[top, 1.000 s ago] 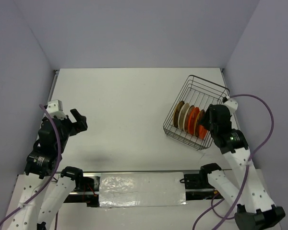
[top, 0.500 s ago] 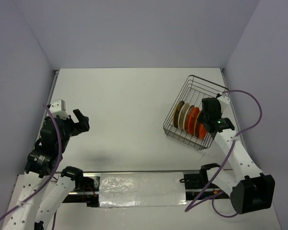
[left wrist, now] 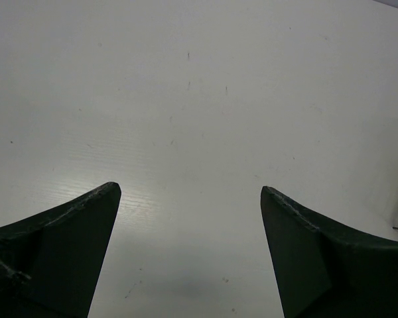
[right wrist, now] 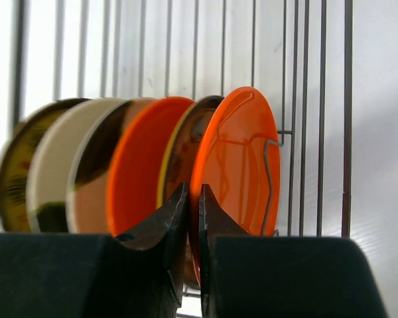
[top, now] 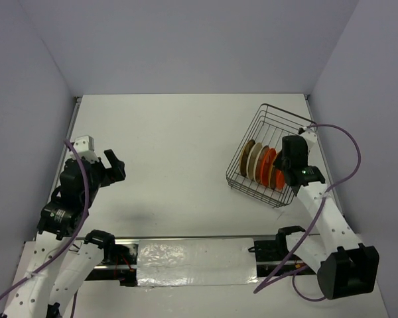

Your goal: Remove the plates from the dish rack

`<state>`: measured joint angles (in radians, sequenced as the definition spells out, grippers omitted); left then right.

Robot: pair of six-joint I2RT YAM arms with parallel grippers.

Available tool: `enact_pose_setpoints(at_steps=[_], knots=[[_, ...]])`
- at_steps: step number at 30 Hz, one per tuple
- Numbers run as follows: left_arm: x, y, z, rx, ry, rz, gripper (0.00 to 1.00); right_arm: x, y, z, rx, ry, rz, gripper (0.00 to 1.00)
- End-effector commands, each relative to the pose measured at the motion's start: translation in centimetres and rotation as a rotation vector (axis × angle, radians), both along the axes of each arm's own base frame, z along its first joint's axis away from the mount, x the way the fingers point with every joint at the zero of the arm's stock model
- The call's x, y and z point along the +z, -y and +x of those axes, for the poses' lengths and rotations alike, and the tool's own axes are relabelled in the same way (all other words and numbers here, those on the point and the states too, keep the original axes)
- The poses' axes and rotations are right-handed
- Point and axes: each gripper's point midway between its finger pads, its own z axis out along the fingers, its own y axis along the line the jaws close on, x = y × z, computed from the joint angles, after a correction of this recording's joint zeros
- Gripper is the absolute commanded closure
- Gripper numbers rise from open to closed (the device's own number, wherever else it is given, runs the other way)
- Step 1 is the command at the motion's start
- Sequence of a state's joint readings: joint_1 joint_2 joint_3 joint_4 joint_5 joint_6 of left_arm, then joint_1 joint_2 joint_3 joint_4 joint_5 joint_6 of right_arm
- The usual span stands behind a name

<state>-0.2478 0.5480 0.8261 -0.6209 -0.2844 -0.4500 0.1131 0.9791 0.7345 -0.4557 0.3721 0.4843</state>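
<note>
The dish rack (top: pixel 273 123) stands at the right of the table, with several plates (top: pixel 260 163) upright in a row inside it. In the right wrist view the rack's wires (right wrist: pixel 304 99) run behind them. My right gripper (right wrist: pixel 194 193) is shut on the near rim of the rightmost bright orange plate (right wrist: pixel 242 159). To its left are a brown plate with a yellow edge (right wrist: pixel 186 142), another orange plate (right wrist: pixel 142 162) and cream plates (right wrist: pixel 60 156). My left gripper (top: pixel 114 165) hovers open over bare table at the left, its fingers (left wrist: pixel 73 245) wide apart.
The rack sits close to the right wall and the table's right edge (top: pixel 316 132). White tabletop (top: pixel 172 152) stretches between the two arms. The arm bases and a foil-covered strip (top: pixel 192 255) lie along the near edge.
My right gripper reached down into the rack's right end and its jaws closed on the orange plate's rim. The left arm shifted slightly and stayed open.
</note>
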Motion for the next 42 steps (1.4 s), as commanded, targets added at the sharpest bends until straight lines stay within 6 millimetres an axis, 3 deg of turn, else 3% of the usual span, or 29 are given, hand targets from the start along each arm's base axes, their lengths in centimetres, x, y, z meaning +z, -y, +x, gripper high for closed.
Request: enact_pose_setpoints(at_steps=[1, 9, 15, 16, 20, 21, 22, 23, 24, 25, 26, 27, 28, 29, 30, 31, 32, 33, 37, 38, 39, 42], knots=[[0.8, 0.5, 0.5, -0.017, 0.026, -0.009, 0.01, 5.2, 0.8, 0.4, -0.01, 0.143, -0.029, 0.91], [0.9, 0.3, 0.5, -0.01, 0.027, -0.009, 0.01, 11.9, 0.3, -0.2, 0.04, 0.251, -0.028, 0.98], [1.1, 0.2, 0.4, -0.003, 0.037, -0.009, 0.0, 18.6, -1.5, -0.7, 0.145, 0.388, 0.018, 1.0], [1.1, 0.2, 0.4, -0.004, 0.036, -0.011, 0.0, 20.6, -1.9, -1.0, 0.167, 0.429, 0.03, 1.0], [1.4, 0.3, 0.3, -0.012, 0.047, -0.013, 0.01, 24.7, -5.0, -1.4, 0.319, 0.481, 0.084, 1.0], [1.6, 0.2, 0.1, -0.008, 0.058, -0.019, 0.01, 25.5, -7.5, -1.6, 0.436, 0.487, 0.114, 1.0], [1.8, 0.1, 0.1, 0.0, 0.066, -0.02, 0.0, 27.6, -8.9, -1.9, 0.499, 0.522, 0.12, 1.0], [1.9, -0.4, 0.0, 0.023, 0.07, -0.017, 0.01, 26.7, -11.2, -0.9, 0.583, 0.462, 0.132, 1.0], [2.1, -0.7, -0.2, 0.041, 0.08, -0.023, 0.01, 28.8, -14.6, -1.8, 0.715, 0.485, 0.12, 1.0], [2.2, -0.9, -0.3, 0.055, 0.083, -0.024, 0.01, 26.2, -17.3, -0.4, 0.782, 0.352, 0.096, 1.0], [2.4, -1.4, -0.6, 0.084, 0.095, -0.026, 0.0, 28.7, -20.0, -1.2, 0.849, 0.384, 0.03, 1.0], [2.5, -1.8, -0.8, 0.104, 0.1, -0.027, 0.0, 28.1, -21.8, -0.7, 0.878, 0.342, -0.02, 1.0], [2.7, -2.2, -1.0, 0.123, 0.107, -0.028, 0.01, 24.5, -24.8, 1.1, 0.913, 0.212, -0.095, 1.0], [2.9, -2.8, -1.3, 0.16, 0.116, -0.03, 0.01, 23.9, -26.3, 1.7, 0.938, 0.187, -0.16, 1.0], [3.0, -3.2, -1.5, 0.18, 0.123, -0.032, 0.0, 25.5, -27.9, 2.4, 0.926, 0.224, -0.194, 1.0], [3.1, -3.5, -1.7, 0.199, 0.129, -0.033, 0.0, 21.2, -30.6, 4.5, 0.948, 0.109, -0.254, 1.0], [3.4, -4.1, -2.1, 0.234, 0.142, -0.039, 0.0, 22.6, -31.8, 5.5, 0.948, 0.147, -0.259, 1.0], [3.5, -4.5, -2.3, 0.255, 0.15, -0.041, 0.0, 17.8, -34.4, 7.7, 0.957, 0.049, -0.313, 1.0], [3.9, -5.1, -2.8, 0.281, 0.18, -0.049, 0.0, 11.5, -37.8, 11.2, 0.924, -0.027, -0.473, 1.0], [4.0, -4.9, -2.8, 0.272, 0.187, -0.052, 0.01, 8.7, -38.1, 11.4, 0.93, -0.072, -0.512, 1.0], [4.0, -4.8, -2.8, 0.265, 0.188, -0.053, 0.01, 7.9, -39.3, 12.1, 0.926, -0.033, -0.5, 1.0], [3.8, -4.8, -2.6, 0.261, 0.175, -0.046, 0.0, 3.3, -39.9, 11.7, 0.954, -0.085, -0.495, 1.0]])
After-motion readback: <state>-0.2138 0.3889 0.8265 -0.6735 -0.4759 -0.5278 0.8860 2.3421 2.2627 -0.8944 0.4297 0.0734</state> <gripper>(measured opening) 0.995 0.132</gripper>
